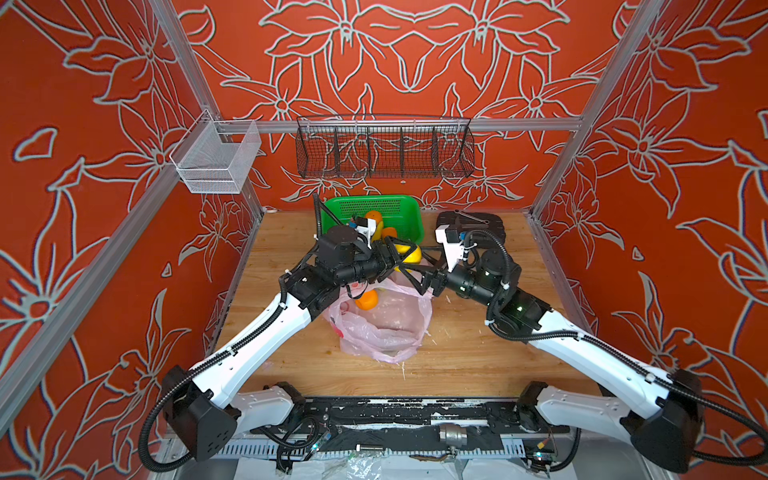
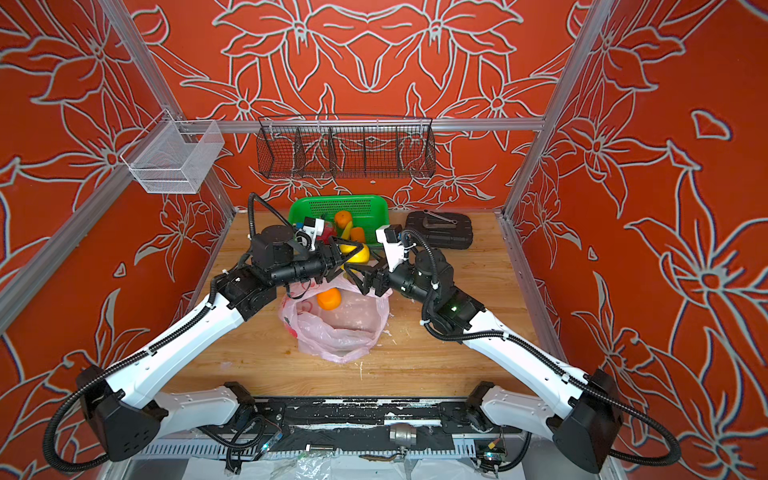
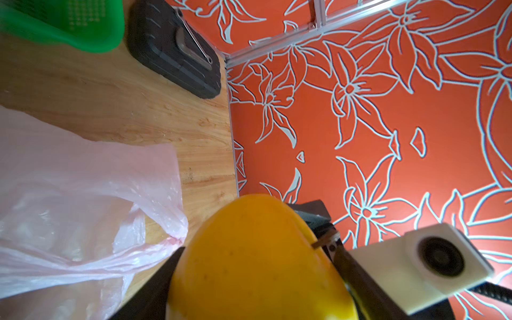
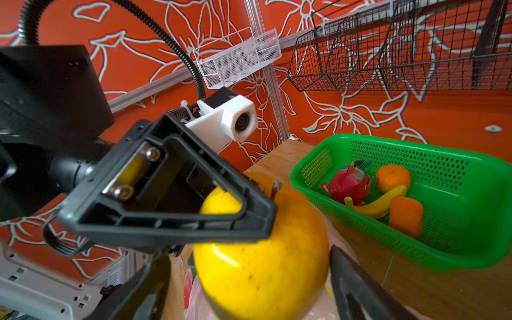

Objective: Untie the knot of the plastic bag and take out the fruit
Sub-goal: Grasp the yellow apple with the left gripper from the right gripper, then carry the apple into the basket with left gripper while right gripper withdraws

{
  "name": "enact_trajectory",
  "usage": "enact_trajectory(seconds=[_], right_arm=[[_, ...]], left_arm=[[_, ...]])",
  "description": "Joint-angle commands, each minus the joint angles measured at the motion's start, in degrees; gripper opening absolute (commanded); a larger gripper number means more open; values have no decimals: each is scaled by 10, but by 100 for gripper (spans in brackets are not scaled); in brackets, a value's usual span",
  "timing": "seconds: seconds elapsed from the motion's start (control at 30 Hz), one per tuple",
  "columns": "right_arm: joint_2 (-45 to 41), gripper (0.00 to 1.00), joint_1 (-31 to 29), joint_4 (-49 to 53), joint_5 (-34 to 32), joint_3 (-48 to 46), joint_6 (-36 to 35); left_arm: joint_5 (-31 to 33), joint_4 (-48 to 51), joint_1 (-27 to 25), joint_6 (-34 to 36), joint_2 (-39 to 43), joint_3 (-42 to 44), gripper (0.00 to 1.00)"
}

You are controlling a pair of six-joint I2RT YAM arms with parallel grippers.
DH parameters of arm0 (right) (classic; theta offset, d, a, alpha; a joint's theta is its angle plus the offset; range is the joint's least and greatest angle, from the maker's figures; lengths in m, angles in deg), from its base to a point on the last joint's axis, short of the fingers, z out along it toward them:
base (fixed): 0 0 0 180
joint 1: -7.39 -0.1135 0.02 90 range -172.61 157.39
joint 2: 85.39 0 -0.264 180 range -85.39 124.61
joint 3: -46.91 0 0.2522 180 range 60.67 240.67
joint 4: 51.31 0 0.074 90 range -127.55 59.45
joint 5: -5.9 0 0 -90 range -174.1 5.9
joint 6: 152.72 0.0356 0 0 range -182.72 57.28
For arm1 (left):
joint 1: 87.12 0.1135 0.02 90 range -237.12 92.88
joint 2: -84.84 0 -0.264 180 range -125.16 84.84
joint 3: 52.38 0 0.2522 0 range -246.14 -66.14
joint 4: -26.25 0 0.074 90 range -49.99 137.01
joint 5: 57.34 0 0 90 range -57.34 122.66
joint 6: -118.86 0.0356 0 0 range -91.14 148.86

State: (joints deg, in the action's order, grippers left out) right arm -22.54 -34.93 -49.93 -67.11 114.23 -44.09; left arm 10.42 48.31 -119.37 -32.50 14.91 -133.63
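Left gripper [image 2: 353, 253] apparently clamps yellow fruit [image 4: 263, 263], half hidden; right gripper [image 2: 368, 272] spread.

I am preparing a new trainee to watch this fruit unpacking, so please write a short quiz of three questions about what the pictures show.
1. True or false: the green basket holds a dragon fruit and a banana.
2. Which fruit sits between the fingers of both the left hand and the right hand? A) yellow fruit B) pear C) apple
3. Which fruit shows in the open plastic bag in both top views?
Key: 1 true; 2 A; 3 an orange.
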Motion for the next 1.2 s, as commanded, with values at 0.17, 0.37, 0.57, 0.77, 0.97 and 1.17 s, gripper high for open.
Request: enact_trajectory(seconds=[0.17, 0.37, 0.57, 0.77, 0.97, 1.17], right_arm=[[-66, 97, 2, 91, -87, 29, 18], [-60, 97, 3, 182, -189, 64, 10], [-18, 97, 6, 227, -225, 106, -5], [15, 97, 7, 265, -234, 151, -25], [3, 97, 9, 269, -246, 146, -27], [-27, 97, 8, 273, -256, 129, -25]], left_arm=[[44, 54, 80, 68, -35, -85, 62], [41, 49, 170, 58, -75, -92, 61], [112, 20, 225, 73, -134, -87, 61], [191, 3, 253, 140, -240, -101, 61], [277, -5, 259, 235, -348, -150, 60], [313, -14, 262, 300, -422, -199, 60]])
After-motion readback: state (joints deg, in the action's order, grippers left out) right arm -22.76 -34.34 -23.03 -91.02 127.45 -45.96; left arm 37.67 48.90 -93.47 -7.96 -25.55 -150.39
